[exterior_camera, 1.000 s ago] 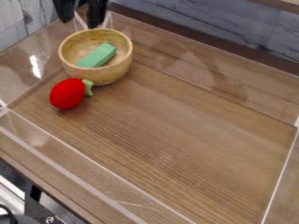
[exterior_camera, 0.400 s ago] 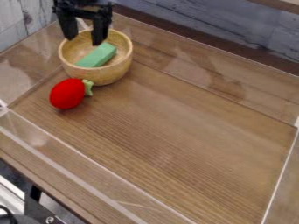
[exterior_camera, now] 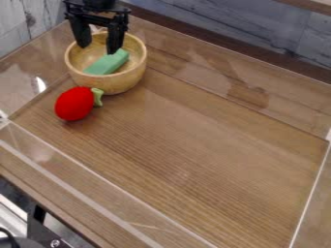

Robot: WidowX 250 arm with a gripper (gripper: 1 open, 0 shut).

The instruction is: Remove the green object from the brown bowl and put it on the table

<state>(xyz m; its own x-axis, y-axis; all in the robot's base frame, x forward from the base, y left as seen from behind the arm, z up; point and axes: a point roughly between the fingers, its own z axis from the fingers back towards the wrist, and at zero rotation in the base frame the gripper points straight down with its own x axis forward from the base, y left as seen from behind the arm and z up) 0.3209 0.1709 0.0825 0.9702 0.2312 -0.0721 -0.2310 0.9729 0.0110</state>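
The brown bowl (exterior_camera: 93, 81) stands at the table's (exterior_camera: 195, 136) far left. Inside it lies the green object (exterior_camera: 107, 63), a flat light green block resting at a slant. My gripper (exterior_camera: 99, 43) hangs straight down over the bowl's far half, open, with its two dark fingers (exterior_camera: 81, 37) spread apart just above the block's far end. Nothing is held between them.
A red strawberry toy (exterior_camera: 77, 104) with a small green top lies just in front of the bowl to the left. Low clear plastic walls (exterior_camera: 155, 229) run around the tabletop's edges. A grey plank wall stands behind.
The gripper has come down from the top edge of the view into the space over the bowl, staying open. The block, bowl and strawberry have not moved.
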